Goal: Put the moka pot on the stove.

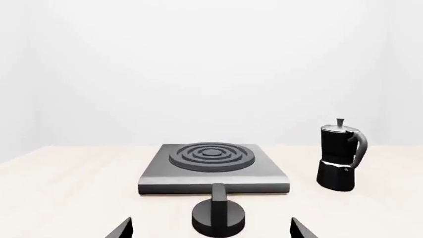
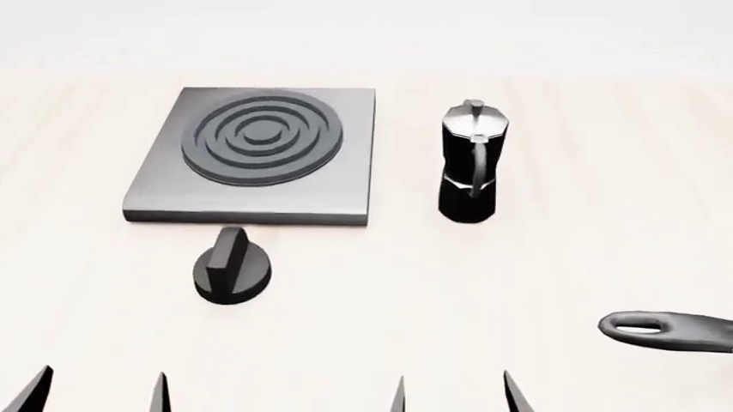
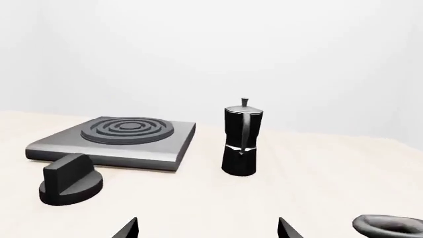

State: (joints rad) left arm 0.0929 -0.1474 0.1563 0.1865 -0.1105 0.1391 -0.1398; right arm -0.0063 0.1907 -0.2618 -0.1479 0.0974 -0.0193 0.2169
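On my head camera the pale wooden tabletop (image 2: 378,300) fills the view, and going from the left I first see the left gripper (image 2: 101,390), only its two dark pointed fingers (image 2: 34,388) poking up from the lower edge, spread wide apart with nothing between them. Above it lies the flat square grey metal stove (image 2: 254,154) with its raised concentric ring burner, bare on top. Just in front of the stove's near edge sits a squat round black knob with a ridge (image 2: 233,266), close to the plate, though I cannot tell from this view whether they touch. To the right of the stove, just beside it but apart from it, the small faceted black moka pot (image 2: 469,163) with a silvery lid and curved handle stands upright on the tabletop, its handle turned toward me. Nearer me, the right gripper (image 2: 452,395) shows the same way, its fingers (image 2: 516,393) well spread and holding nothing, well short of the pot. At the far right edge a long black pan handle (image 2: 670,330) with a hole near its tip reaches in. My right wrist camera shows the pot (image 3: 242,141) standing clear of the stove (image 3: 116,139).
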